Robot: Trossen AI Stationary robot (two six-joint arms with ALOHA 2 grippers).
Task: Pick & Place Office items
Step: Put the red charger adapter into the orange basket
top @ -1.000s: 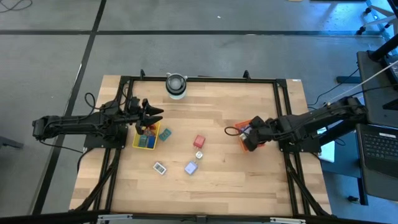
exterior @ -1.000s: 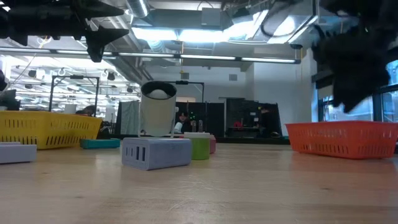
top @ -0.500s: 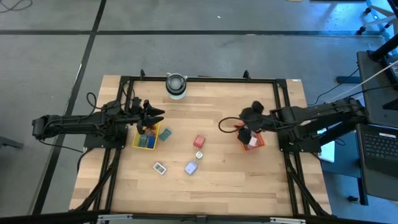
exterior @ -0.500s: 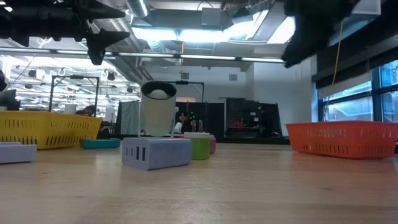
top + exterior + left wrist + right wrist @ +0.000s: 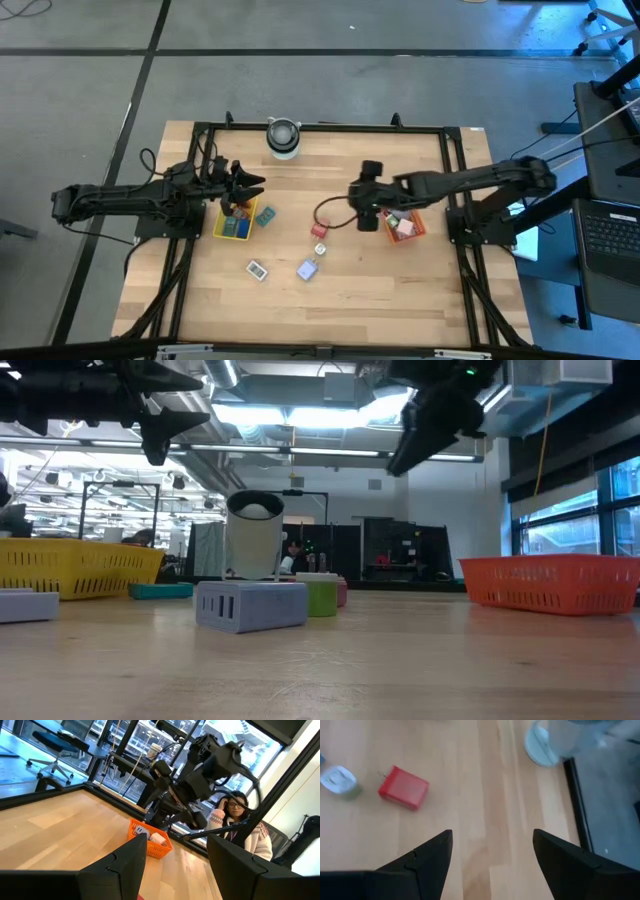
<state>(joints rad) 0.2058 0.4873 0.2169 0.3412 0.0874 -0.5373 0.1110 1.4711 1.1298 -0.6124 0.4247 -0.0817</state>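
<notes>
The office items lie scattered mid-table: a red block [image 5: 320, 227] [image 5: 403, 787], a small white-topped piece [image 5: 320, 248] [image 5: 337, 779], a lavender block [image 5: 307, 268] [image 5: 250, 605], a white piece [image 5: 257, 269] and a teal piece [image 5: 265, 215]. More pieces sit in the yellow tray [image 5: 218, 228] and the orange tray [image 5: 418, 229]. My right gripper [image 5: 355, 196] [image 5: 492, 850] hovers open above the table, between the orange tray and the red block, and touches nothing. My left gripper [image 5: 252, 187] [image 5: 177, 865] waits open above the yellow tray's far edge.
A round grey-white cylinder [image 5: 283, 138] [image 5: 253, 535] stands left of the middle of the table's far edge. A black frame [image 5: 320, 128] runs around the tabletop. Bare wood lies along the near edge. A person [image 5: 235, 815] sits beyond the table's right side.
My right gripper has risen from the orange tray and swung toward the table's left, and now hangs over bare wood near the red block. The left arm and the pieces on the table have stayed where they were.
</notes>
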